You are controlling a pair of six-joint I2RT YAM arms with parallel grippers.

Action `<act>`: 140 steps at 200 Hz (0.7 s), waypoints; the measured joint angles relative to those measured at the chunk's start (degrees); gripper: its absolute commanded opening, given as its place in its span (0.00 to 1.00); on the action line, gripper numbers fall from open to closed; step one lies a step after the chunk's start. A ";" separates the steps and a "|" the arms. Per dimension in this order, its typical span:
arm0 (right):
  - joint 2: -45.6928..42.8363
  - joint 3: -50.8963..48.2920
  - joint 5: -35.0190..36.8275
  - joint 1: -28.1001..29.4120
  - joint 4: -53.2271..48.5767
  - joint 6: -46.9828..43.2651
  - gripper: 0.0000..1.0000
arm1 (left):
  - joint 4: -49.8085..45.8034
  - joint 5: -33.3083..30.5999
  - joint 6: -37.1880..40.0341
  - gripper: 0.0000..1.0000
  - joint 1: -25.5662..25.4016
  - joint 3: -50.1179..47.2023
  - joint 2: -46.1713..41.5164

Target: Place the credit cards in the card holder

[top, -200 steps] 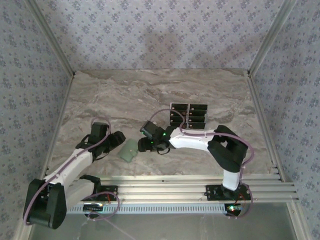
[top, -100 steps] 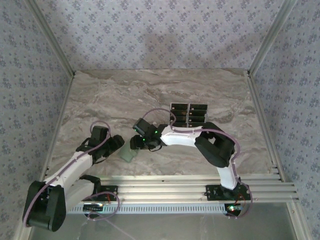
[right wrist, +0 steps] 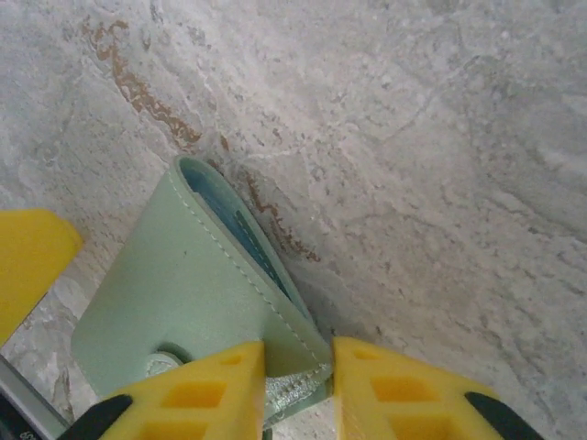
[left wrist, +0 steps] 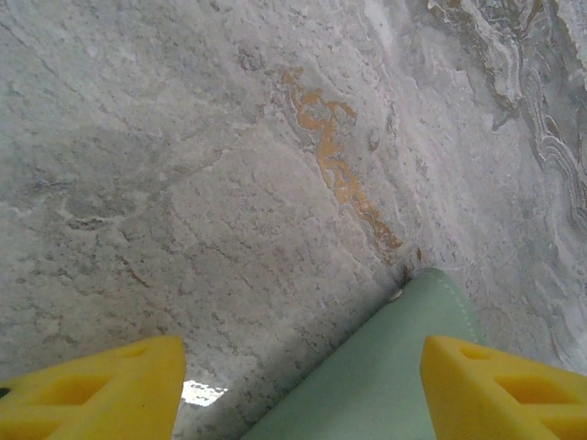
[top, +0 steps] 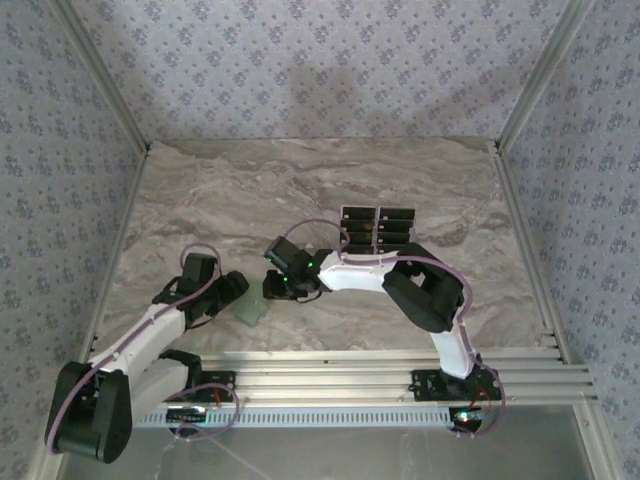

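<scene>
The left arm (top: 150, 330) reaches from the near left corner of the table (top: 200, 190) toward the middle of the near edge; the left fingers (top: 238, 293) sit low over the table just left of the card holder (top: 252, 312); in the left wrist view the yellow fingers (left wrist: 101, 390) stand wide apart and hold nothing, with a pale green corner of the holder lying between them, much closer to the right-hand one; whether it touches that finger I cannot tell.

The card holder lies close to the near edge, left of the table's middle, between the two sets of fingers; in the right wrist view its mouth gapes a little and shows a blue lining, and a round snap shows near its lower end.

The right fingers (top: 276, 290) come at the holder from its right side; the right wrist view shows them drawn narrow, pinching the holder's corner between them.

The credit cards (top: 378, 228) lie further right and further from the near edge, around the middle of the table, dark and flat, set in two columns side by side; small orange marks show where the columns meet; they are well apart from the holder and from both sets of fingers.
</scene>
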 measured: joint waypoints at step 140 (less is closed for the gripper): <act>-7.48 -2.69 -5.81 -11.15 -5.31 -22.88 0.00 | 8.39 8.31 4.46 0.73 -0.42 3.78 6.69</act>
